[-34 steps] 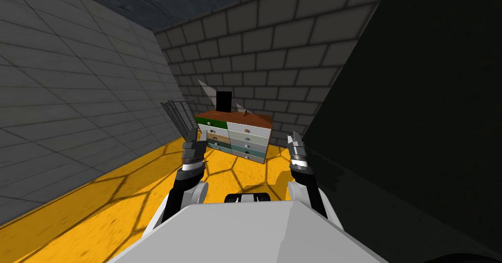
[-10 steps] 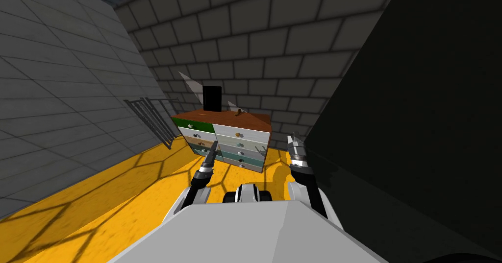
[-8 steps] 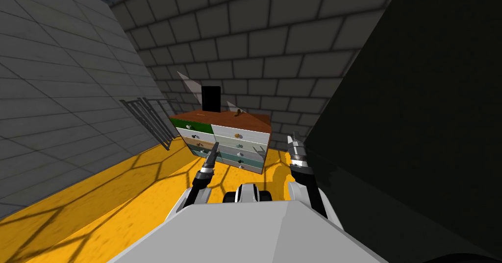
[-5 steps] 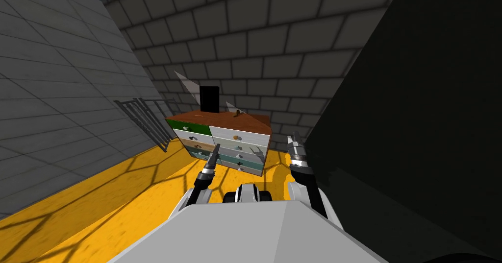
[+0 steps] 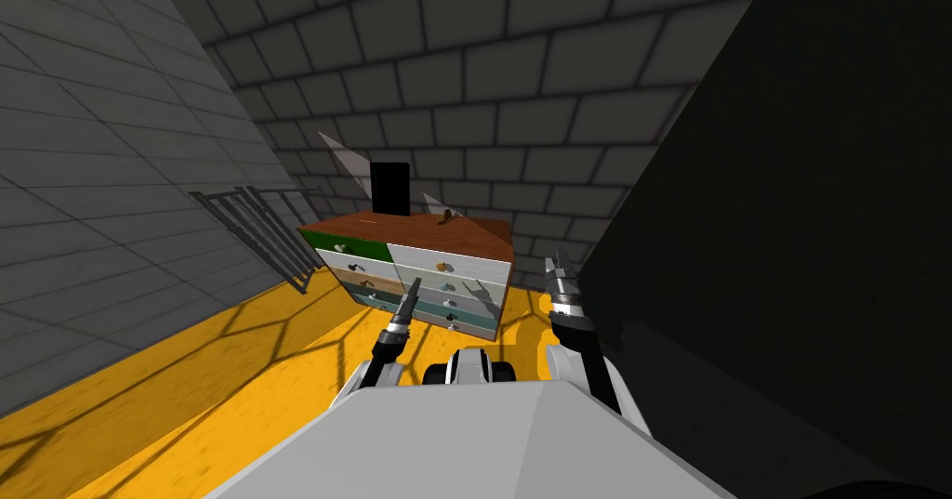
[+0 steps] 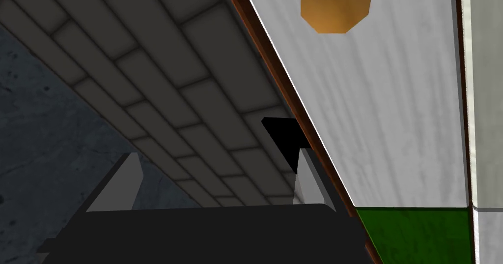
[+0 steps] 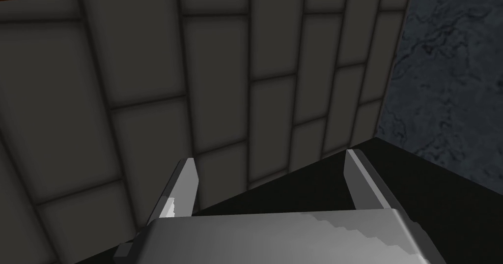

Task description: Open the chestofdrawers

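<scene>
Left jaws gape empty by the orange knob (image 6: pixel 336 5) on the chest of drawers (image 5: pixel 465 259); right jaws gape empty toward the brick wall.

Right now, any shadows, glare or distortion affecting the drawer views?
Head view: wide-lens splay on the walls; dark tile lines cross the yellow floor, and a shadow falls on the chest of drawers front. Left wrist view: white drawer front and orange knob evenly lit, no glare. Right wrist view: dim.

The orange drawer knob (image 6: pixel 336 5) is cut off at the view's edge.
</scene>
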Robot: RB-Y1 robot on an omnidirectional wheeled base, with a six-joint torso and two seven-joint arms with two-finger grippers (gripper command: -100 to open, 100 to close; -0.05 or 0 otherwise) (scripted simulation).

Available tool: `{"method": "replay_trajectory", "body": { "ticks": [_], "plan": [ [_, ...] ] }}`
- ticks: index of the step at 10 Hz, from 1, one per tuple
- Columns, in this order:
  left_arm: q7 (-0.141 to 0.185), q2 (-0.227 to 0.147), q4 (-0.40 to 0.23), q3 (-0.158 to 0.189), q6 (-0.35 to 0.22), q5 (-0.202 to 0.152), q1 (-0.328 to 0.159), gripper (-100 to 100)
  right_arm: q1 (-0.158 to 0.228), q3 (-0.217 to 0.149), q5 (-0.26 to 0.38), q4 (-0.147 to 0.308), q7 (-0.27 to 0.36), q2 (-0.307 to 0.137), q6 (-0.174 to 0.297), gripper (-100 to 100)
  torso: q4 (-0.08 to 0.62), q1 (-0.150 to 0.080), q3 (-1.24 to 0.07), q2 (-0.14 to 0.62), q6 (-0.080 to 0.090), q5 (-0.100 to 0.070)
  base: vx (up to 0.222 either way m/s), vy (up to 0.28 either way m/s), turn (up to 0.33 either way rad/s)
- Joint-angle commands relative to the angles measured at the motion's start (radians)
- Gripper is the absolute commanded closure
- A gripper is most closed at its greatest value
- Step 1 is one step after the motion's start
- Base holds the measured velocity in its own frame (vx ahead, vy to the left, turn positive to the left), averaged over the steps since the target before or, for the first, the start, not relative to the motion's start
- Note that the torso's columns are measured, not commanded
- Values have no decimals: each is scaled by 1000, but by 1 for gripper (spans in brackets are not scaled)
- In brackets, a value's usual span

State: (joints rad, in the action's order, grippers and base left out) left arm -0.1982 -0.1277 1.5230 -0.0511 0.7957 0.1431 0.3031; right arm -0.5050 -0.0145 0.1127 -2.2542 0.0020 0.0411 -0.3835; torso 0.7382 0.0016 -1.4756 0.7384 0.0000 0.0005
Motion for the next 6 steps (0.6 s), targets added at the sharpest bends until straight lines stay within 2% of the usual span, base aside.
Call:
{"method": "replay_trajectory", "body": {
  "ticks": [1, 4, 6],
  "plan": [
    [-16, 3, -91, 0, 25, 11, -21, -100, 0, 0, 0, 0, 0, 0, 0, 0, -1, -1, -1, -1, 0, 0, 148, -33, -28],
    [-31, 8, -180, 0, 49, 22, -43, -100, 0, 0, 0, 0, 0, 0, 0, 0, 0, -3, -1, -1, 0, -1, 141, -36, -28],
    [-35, 12, -215, 0, 56, 25, -50, -100, 0, 0, 0, 0, 0, 0, 0, 0, 1, 0, 2, 3, 0, 0, 71, -17, -10]
  ]
}}
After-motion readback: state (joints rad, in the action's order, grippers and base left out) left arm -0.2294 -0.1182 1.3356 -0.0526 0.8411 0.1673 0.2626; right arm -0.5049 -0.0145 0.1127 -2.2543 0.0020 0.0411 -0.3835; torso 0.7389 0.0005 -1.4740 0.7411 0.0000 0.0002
